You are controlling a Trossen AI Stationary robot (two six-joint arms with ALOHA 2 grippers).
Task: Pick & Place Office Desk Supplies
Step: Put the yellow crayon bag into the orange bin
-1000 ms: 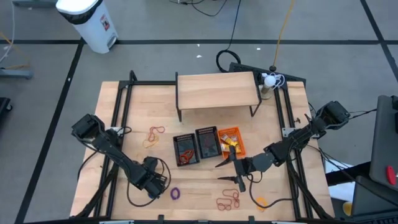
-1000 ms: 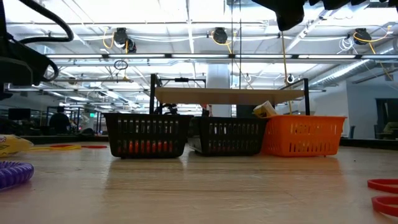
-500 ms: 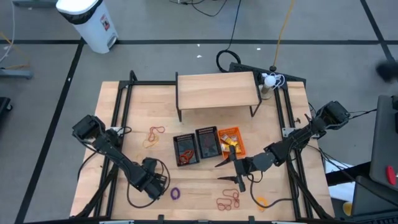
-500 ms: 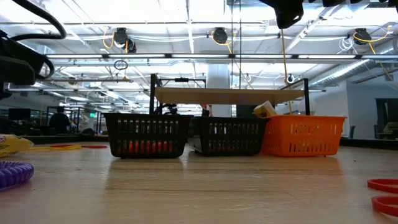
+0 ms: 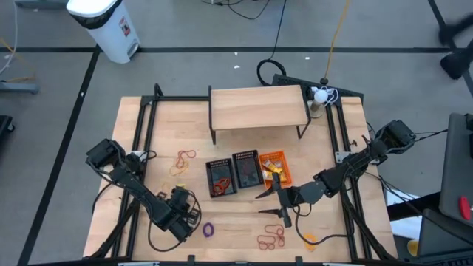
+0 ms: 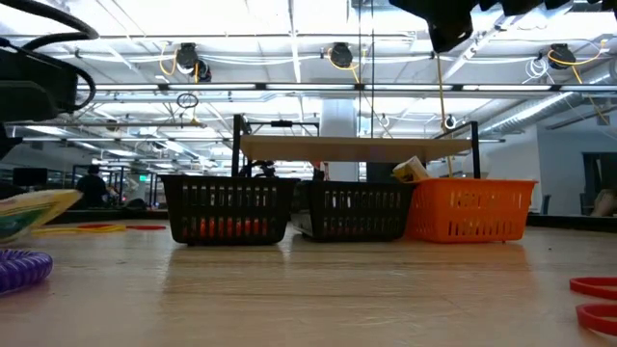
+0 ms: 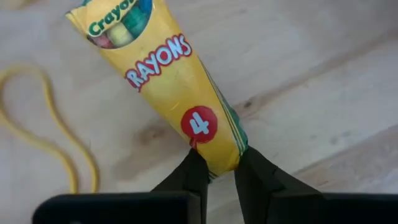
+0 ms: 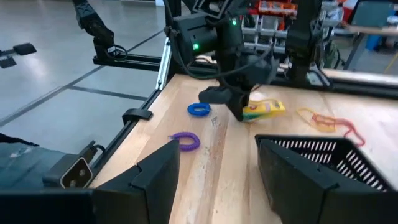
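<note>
Pinching one end of the crayon pack [image 7: 176,93], our left gripper [image 7: 219,173] holds it. We judge it light, crushable card, better taken mid-body. Our right gripper [image 8: 217,168] waits wide by the baskets [image 5: 235,173].

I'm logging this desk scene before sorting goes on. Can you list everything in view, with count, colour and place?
Crayon box: one, yellow, its end pinched by the left gripper.
Coiled ring: one, purple, near front edge.
Blue ring: one, beyond the purple one.
Rubber bands: red and orange, left of the baskets; more red ones at the front.
Yellow band: one, beside the crayon box.
Black baskets: two, table centre.
Orange basket: one, right of them.
Wooden shelf: one, at the back.
Left gripper: shut on the box.
Right gripper: open, beside the orange basket.
</note>
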